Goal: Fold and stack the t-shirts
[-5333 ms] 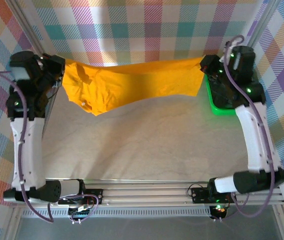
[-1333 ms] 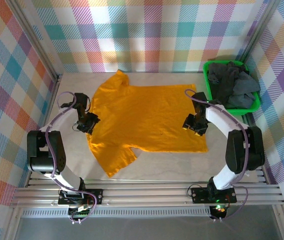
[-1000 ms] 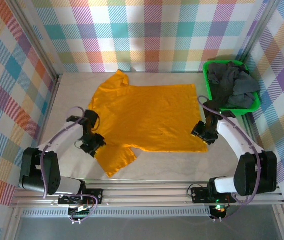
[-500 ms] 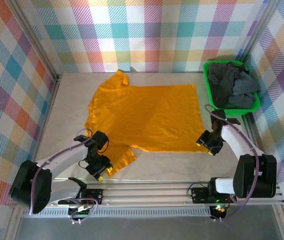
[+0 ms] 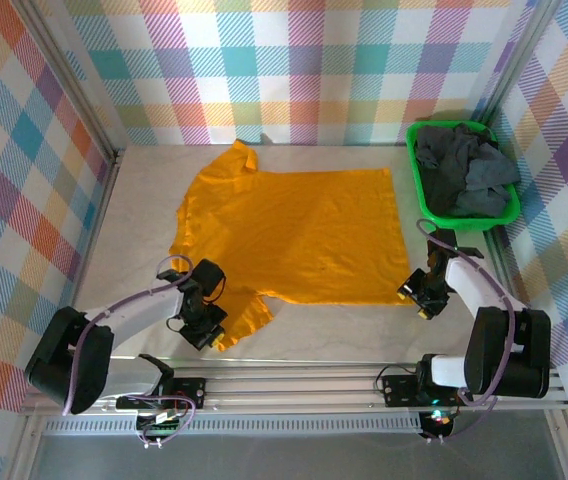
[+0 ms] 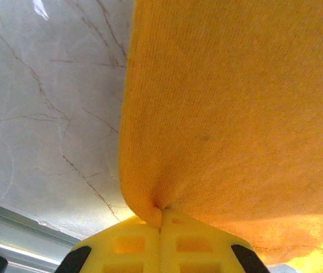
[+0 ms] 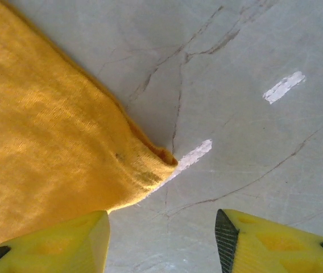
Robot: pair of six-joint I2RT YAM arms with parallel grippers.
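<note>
Mustard-orange t-shirt (image 5: 294,235): spread flat mid-surface, neck end left, hem right, one sleeve far, one sleeve near. Plain fine-ribbed knit with a soft nap. A few small dark specks show in the wrist views.
Left gripper (image 6: 161,219): yellow moulded fingers pressed together, a fold of the orange sleeve edge pinched between the tips. In the top view it sits at the near sleeve, near-left.
Right gripper (image 7: 161,227): yellow fingers spread wide apart, nothing held. The near-right hem corner, rolled over on itself, lies on the surface just beyond the gap.
Dark grey t-shirts (image 5: 464,170): crumpled heap, matt cloth, inside the basket.
Basket (image 5: 464,224): bright green plastic, rectangular, far right, just beside the orange hem.
Surface (image 5: 134,200): pale grey, marble-look, thin dark veins, and short white streaks (image 7: 285,86) near the hem corner.
Walls (image 5: 294,60): pastel plaid check.
Rail (image 5: 294,385): ribbed aluminium, along the near edge.
</note>
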